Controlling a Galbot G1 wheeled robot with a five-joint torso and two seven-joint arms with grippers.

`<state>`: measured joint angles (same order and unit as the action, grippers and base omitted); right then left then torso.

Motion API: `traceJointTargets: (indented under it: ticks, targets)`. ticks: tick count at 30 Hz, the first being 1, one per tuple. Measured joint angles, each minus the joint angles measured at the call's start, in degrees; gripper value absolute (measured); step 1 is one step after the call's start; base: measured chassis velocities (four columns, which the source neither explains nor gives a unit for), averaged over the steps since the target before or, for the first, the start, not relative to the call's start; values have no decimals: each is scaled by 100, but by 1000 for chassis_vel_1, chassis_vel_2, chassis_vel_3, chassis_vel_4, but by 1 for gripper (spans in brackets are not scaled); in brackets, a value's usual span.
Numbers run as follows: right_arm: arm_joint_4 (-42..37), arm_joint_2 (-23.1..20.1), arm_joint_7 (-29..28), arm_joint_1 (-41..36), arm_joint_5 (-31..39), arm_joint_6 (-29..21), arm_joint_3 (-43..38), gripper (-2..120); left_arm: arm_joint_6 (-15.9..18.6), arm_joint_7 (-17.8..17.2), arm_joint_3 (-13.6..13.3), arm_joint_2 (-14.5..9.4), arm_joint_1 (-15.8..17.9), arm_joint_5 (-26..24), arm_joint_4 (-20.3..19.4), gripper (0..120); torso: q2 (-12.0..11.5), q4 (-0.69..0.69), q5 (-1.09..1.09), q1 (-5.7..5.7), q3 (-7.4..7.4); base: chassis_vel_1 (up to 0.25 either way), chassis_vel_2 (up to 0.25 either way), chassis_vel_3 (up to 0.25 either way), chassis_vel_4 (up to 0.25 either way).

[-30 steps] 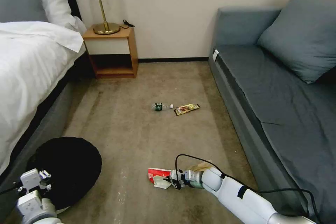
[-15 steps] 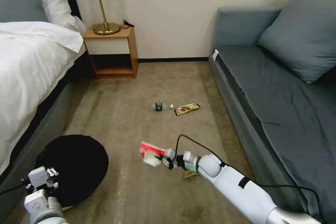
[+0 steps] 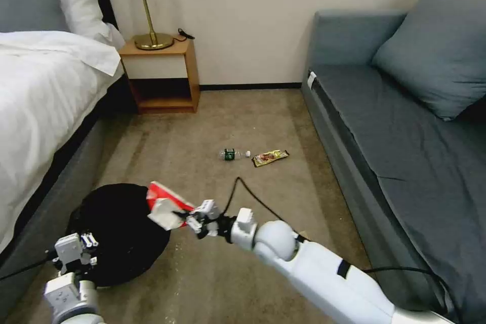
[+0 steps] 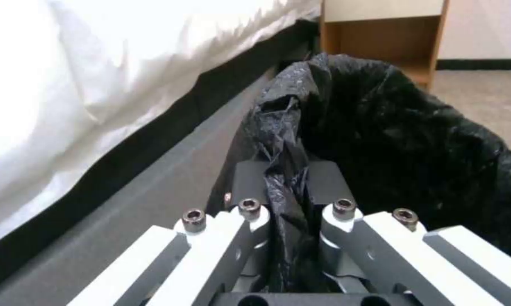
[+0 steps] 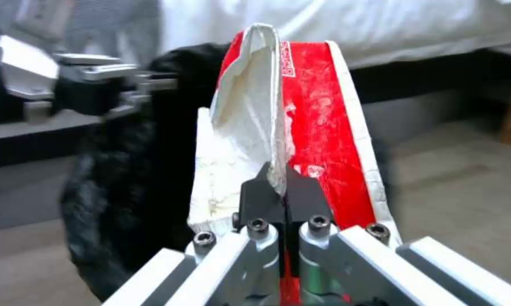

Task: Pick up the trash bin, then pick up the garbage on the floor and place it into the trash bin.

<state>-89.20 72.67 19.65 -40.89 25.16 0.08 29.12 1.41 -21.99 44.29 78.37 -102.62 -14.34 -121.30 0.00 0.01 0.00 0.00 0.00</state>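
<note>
The trash bin (image 3: 119, 233), lined with a crinkled black bag, sits low at the left beside the bed. My left gripper (image 3: 76, 254) is shut on the bin's near rim; the left wrist view shows black bag plastic (image 4: 287, 170) pinched between the jaws. My right gripper (image 3: 196, 220) is shut on the red-and-white crumpled packet (image 3: 164, 205) and holds it in the air at the bin's right edge. The right wrist view shows the packet (image 5: 318, 114) clamped upright, with the bin (image 5: 125, 182) behind it. A clear bottle (image 3: 233, 154) and a yellow-brown snack wrapper (image 3: 270, 157) lie on the carpet farther ahead.
A bed (image 3: 35, 91) runs along the left. A wooden nightstand (image 3: 162, 73) with a lamp stands at the back wall. A grey-blue sofa (image 3: 405, 126) fills the right side. Open carpet (image 3: 202, 126) lies between the bed and sofa.
My right gripper lifted the red-and-white packet off the carpet and carried it left and up to the bin's edge. The bin, held by my left gripper, shifted slightly right.
</note>
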Motion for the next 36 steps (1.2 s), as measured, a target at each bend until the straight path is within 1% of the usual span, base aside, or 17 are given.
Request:
traceJointTargets:
  ticks: [3,4,9,11,15,17,22,25,26,30,31,35,36]
  targets:
    - [91,242,-10,302,228,-113,352,0,-73,77,-4,0,-28,38,-7,6,0,0,0,0,0,0,0,0,0]
    - [91,242,-10,302,228,-113,352,0,-73,77,-4,0,-28,38,-7,6,0,0,0,0,0,0,0,0,0]
    - [485,663,-44,582,358,-187,553,0,-158,165,-7,-1,-37,35,-41,6,0,0,0,0,0,0,0,0,0]
    - [533,697,-57,594,367,-188,563,0,-169,179,-7,-1,-38,29,-50,6,0,0,0,0,0,0,0,0,0]
    - [843,903,-103,652,391,-181,625,0,-230,262,-12,3,-38,0,-79,6,0,-1,0,0,0,0,0,0,0]
    - [1066,1010,-129,679,316,-128,644,0,-240,293,-18,16,-31,-3,-79,6,0,0,-1,0,0,0,0,0,0]
    - [1352,1111,-165,692,176,-43,644,0,-254,321,-20,21,-33,-9,-79,6,0,0,0,0,0,0,0,0,0]
    - [1481,1143,-180,705,59,26,647,13,-260,339,-24,20,-30,-18,-71,6,0,-1,0,0,0,0,0,0,0]
    - [1481,1143,-180,705,59,26,647,13,-260,339,-24,20,-30,-18,-71,6,0,-1,0,0,0,0,0,0,0]
    - [1509,1153,-198,711,-18,66,647,30,-260,342,-33,20,5,-21,-37,6,0,-1,0,0,0,0,0,0,0]
    - [1509,1153,-198,711,-18,66,647,30,-260,342,-33,20,5,-21,-37,6,0,-1,0,0,0,0,0,0,0]
    - [1416,1032,-172,717,-42,70,632,49,-260,342,-34,14,40,-33,32,6,0,0,1,0,0,0,0,0,0]
    - [1416,1032,-172,717,-42,70,632,49,-260,342,-34,14,40,-33,32,6,0,0,1,0,0,0,0,0,0]
